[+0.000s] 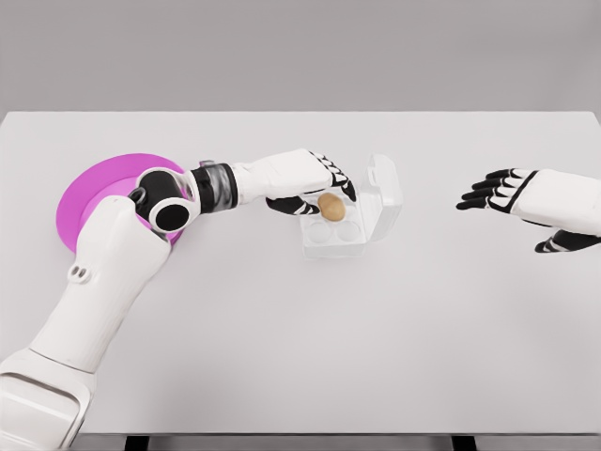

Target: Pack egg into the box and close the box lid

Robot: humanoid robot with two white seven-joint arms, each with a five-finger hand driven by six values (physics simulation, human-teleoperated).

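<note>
Head view of a white table [300,357]. A clear plastic egg box [349,218] sits near the table's middle, its lid [385,193] raised and tilted back toward the right. One brown egg [331,207] lies at the middle of the box's rear row; 2 empty round cells show in the front row. The left hand [315,188] reaches from the left across to the box, its black fingers [291,204] curved close around the egg's left side and top; whether they still grip it cannot be told. The left arm crosses a magenta plate [84,197] lying at the table's left. The right hand [512,193] hovers well apart to the right of the box, fingers spread and holding nothing.
</note>
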